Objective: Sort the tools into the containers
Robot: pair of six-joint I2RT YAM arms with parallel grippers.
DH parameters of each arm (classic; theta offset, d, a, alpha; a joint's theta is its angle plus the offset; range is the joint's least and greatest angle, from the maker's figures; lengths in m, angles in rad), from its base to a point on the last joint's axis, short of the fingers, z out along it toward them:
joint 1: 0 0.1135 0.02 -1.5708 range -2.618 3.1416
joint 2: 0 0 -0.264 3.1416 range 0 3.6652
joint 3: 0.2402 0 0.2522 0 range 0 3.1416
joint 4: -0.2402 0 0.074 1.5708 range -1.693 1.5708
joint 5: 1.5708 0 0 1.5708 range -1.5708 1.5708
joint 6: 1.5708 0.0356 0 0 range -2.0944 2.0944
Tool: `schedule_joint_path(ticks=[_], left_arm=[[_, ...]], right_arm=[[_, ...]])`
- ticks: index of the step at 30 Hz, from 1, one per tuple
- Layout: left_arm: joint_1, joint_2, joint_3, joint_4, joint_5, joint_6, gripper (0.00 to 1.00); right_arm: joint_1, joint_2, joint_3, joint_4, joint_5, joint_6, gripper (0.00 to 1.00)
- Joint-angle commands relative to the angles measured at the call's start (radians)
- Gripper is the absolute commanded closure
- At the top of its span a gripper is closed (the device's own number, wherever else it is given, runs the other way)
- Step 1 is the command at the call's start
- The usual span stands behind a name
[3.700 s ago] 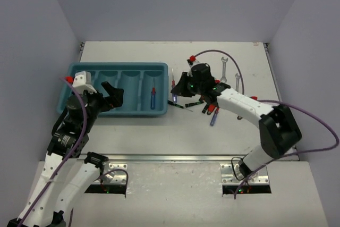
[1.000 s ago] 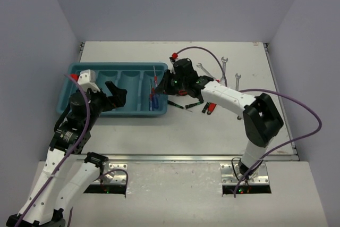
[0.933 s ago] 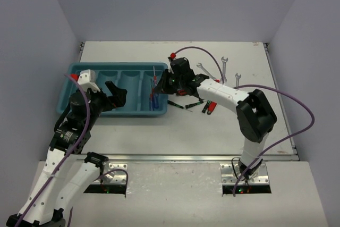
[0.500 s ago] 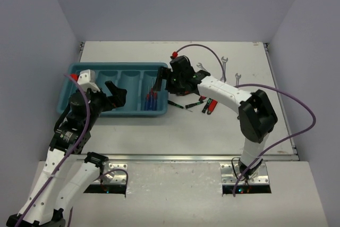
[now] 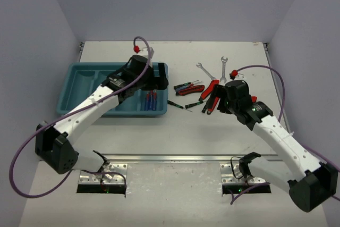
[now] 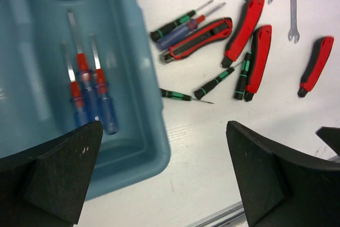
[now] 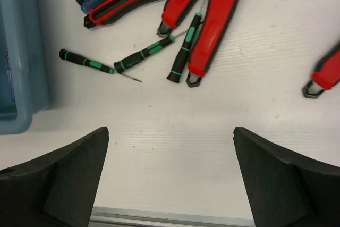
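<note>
Left tool (image 6: 164, 131): you have it over the right end of the teal tray (image 5: 79, 86), fingers spread wide, nothing between them. Right tool (image 7: 171, 131): also wide apart and empty, above bare tabletop (image 7: 175, 179) on the near side of the loose pile.

Tray, rightmost compartment: three blue/red-handled screwdrivers (image 6: 87, 97) lie lengthwise, side by side (your left arm (image 5: 90, 104) hides much of the neighbouring compartments in the top view, so I cannot tell their contents).

Tabletop, right of the tray:
- One black-and-green screwdriver (image 7: 87, 61) lies nearest the tray wall, alone.
- Two more black-and-green ones (image 7: 143, 57) lie just beyond it, tips toward the red utility knives.
- A blue-handled screwdriver (image 6: 178, 34) lies tight against a red-and-black handle (image 6: 204, 36), with another black-and-green driver on its other side.
- Three silver wrenches (image 6: 292, 9) lie at the far edge of the pile.
- One red handle (image 6: 316, 65) lies apart, furthest right of the group.
</note>
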Motion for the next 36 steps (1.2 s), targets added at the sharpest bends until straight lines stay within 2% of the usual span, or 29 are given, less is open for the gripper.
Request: schedule_joint_path(ticks=[1,2,4,8,11,20,22,24,36], left_arm=[[-0.083,0.356,0.346,-0.028,0.014,0.054,0.00],[-0.085,0.475,0.457,-0.045,0.036,0.074,0.00],[-0.090,0.628,0.625,-0.088,0.081,0.120,0.06],[-0.110,0.909,0.972,-0.211,0.092,0.222,0.11],[-0.111,1.050,1.136,-0.254,0.092,0.271,0.25],[-0.127,1.112,1.046,-0.158,0.108,0.496,0.46],[-0.131,1.127,1.045,-0.157,0.106,0.501,0.47],[-0.136,1.138,1.042,-0.149,0.107,0.503,0.54],[-0.153,1.216,1.010,-0.097,0.059,0.510,0.73]], right_arm=[[0.006,-0.290,-0.100,-0.060,0.158,-0.039,0.01],[0.006,-0.380,-0.127,-0.074,0.179,-0.045,0.01],[0.006,-0.454,-0.132,-0.119,0.204,-0.064,0.01],[0.005,-0.521,-0.154,-0.197,0.205,-0.083,0.01],[0.006,-0.545,-0.182,-0.190,0.088,-0.089,0.01],[0.006,-0.528,-0.210,-0.133,0.023,-0.110,0.01],[0.006,-0.521,-0.212,-0.126,0.011,-0.116,0.01],[0.006,-0.519,-0.213,-0.118,0.009,-0.123,0.01],[0.006,-0.502,-0.211,-0.107,-0.001,-0.142,0.01]])
